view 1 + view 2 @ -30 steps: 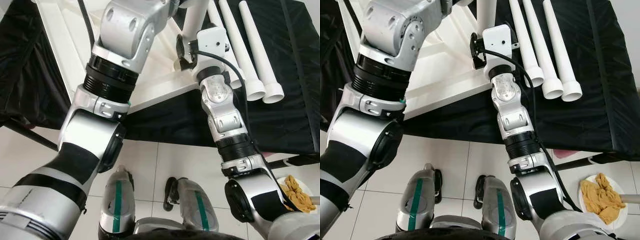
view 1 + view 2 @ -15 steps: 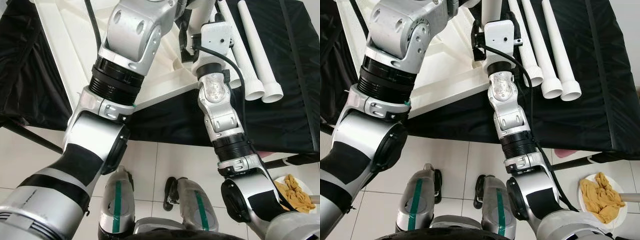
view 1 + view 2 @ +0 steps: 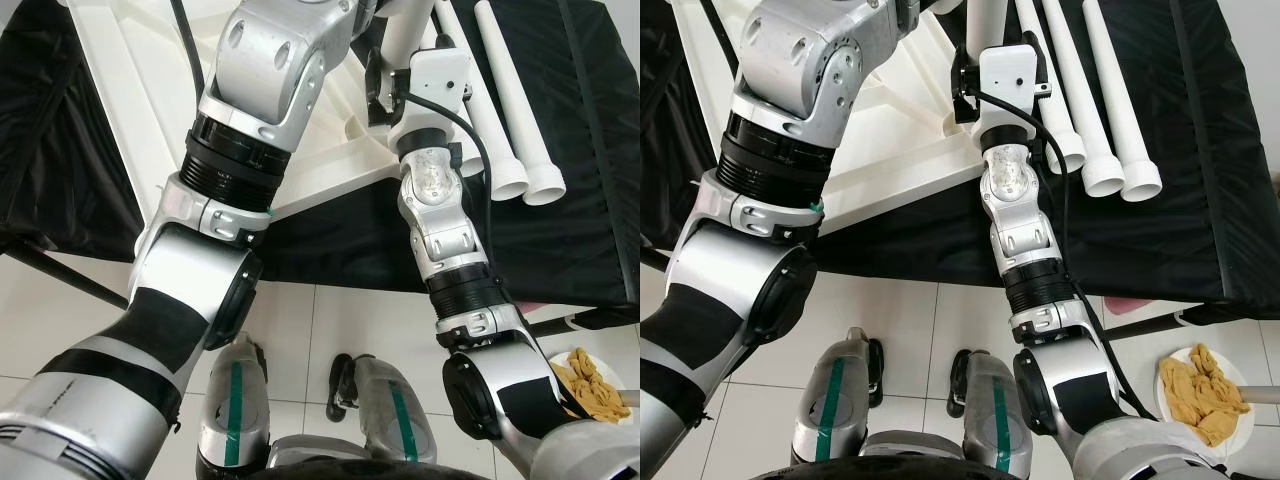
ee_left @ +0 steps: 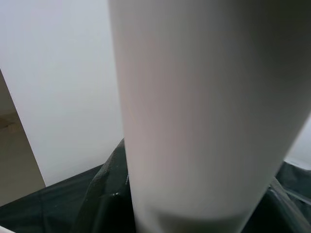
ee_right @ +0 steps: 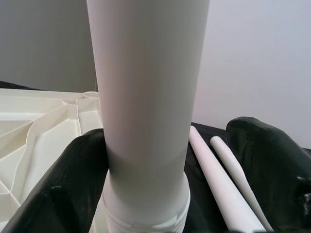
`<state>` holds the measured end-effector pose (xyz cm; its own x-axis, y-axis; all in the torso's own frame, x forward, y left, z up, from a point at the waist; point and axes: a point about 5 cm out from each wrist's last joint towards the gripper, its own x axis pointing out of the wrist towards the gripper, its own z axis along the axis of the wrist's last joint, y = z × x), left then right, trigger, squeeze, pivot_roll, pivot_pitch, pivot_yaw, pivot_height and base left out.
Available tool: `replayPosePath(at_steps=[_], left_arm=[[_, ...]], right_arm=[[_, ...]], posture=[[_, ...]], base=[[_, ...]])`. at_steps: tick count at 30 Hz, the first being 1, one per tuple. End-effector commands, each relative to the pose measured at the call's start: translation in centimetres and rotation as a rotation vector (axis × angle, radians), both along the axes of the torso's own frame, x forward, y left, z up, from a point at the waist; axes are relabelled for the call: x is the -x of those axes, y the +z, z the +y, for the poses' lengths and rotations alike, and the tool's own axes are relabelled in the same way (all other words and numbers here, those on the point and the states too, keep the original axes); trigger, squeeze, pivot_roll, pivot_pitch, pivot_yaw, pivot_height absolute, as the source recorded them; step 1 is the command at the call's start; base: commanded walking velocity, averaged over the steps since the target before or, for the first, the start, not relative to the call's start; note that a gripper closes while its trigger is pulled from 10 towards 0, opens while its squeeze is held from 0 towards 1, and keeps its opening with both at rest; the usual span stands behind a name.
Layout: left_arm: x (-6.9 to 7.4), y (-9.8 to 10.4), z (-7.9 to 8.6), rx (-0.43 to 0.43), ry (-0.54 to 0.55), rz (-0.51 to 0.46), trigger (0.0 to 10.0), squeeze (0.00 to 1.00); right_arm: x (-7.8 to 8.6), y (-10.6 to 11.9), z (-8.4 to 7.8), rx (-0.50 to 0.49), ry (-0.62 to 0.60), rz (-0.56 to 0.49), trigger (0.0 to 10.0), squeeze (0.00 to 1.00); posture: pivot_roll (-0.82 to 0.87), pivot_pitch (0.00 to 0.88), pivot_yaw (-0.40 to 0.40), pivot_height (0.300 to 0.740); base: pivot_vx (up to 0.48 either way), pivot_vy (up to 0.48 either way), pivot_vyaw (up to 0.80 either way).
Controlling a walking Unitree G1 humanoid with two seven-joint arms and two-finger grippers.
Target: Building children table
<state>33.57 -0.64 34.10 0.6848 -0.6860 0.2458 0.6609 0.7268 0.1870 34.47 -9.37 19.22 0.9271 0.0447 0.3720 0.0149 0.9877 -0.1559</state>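
White tile floor (image 3: 900, 320); black cloth (image 3: 1200, 180) covers the work surface. The white tabletop (image 3: 890, 130) lies upside down on the cloth. An upright table leg (image 5: 146, 97) stands in a corner socket of the tabletop. Right gripper (image 5: 146, 194): fingers spread either side of the leg's base, not pinching. Left gripper (image 4: 194, 213): close against the same leg, finger state cannot be told. Three spare legs (image 3: 1100, 110) lie side by side just right of the tabletop.

White parts on black cloth

The tabletop (image 3: 890, 120) is cream-white, the table legs (image 3: 1110, 110) plain white, the cloth (image 3: 1200, 200) black; both arms are silver with black bands, the floor tiles (image 3: 910, 330) pale, and a mustard-yellow rag (image 3: 1200, 395) lies on a white plate (image 3: 1168, 378).
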Motion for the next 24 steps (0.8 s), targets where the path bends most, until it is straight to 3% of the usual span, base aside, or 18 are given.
replayPosePath(at_steps=[1,7,8,11,12,13,18,19,20,24], left_arm=[[0.4,1.3,-0.1,0.027,0.053,-0.046,10.0,0.00],[0.4,1.3,-0.2,0.022,0.048,-0.051,10.0,0.00],[0.5,1.3,-0.2,0.020,0.046,-0.052,10.0,0.00],[0.5,1.3,-0.3,0.019,0.043,-0.052,10.0,0.00],[0.5,1.3,-0.3,0.019,0.040,-0.052,10.0,0.00],[0.5,1.4,-0.3,0.019,0.037,-0.054,10.0,0.00],[0.5,1.5,-0.4,0.018,0.035,-0.056,10.0,0.00],[0.5,1.5,-0.4,0.018,0.035,-0.057,10.0,0.00],[0.5,1.5,-0.4,0.018,0.036,-0.058,10.0,0.00],[0.4,1.6,-0.4,0.016,0.037,-0.059,10.0,0.00]], right_arm=[[-0.4,0.2,-0.5,-0.023,-0.017,-0.011,10.0,0.00],[-1.0,0.6,-0.4,-0.036,-0.002,-0.030,9.9,0.00],[-1.0,0.7,-0.4,-0.034,-0.002,-0.036,9.1,0.00],[-1.2,0.8,-0.5,-0.036,-0.002,-0.042,9.0,0.00],[-1.3,0.8,-0.5,-0.036,-0.001,-0.047,8.5,0.00],[-1.4,0.8,-0.5,-0.035,0.000,-0.049,5.3,0.00],[-1.5,0.7,-0.5,-0.031,0.003,-0.054,3.9,0.00],[-1.6,0.7,-0.5,-0.027,0.004,-0.056,1.9,0.00],[-1.5,0.6,-0.5,-0.026,0.008,-0.056,0.5,0.00],[-1.5,0.4,-0.5,-0.022,0.013,-0.057,0.0,0.00]], posture=[[0.11,0.012,-0.068,0.740],[0.11,0.005,-0.068,0.740],[0.11,0.005,-0.068,0.740],[0.12,0.000,-0.066,0.740],[0.12,0.000,-0.066,0.740],[0.12,0.000,-0.062,0.740],[0.12,0.000,-0.060,0.740],[0.12,0.000,-0.060,0.740],[0.12,0.000,-0.060,0.740],[0.12,0.000,-0.060,0.740]], base=[[0.000,0.000,0.00],[0.000,0.000,0.00],[0.000,0.000,0.00],[0.000,0.000,0.00],[0.000,0.000,0.00],[0.000,0.000,0.00],[0.000,0.000,0.00],[0.000,0.000,0.00],[0.000,0.000,0.00],[0.000,0.000,0.00]])
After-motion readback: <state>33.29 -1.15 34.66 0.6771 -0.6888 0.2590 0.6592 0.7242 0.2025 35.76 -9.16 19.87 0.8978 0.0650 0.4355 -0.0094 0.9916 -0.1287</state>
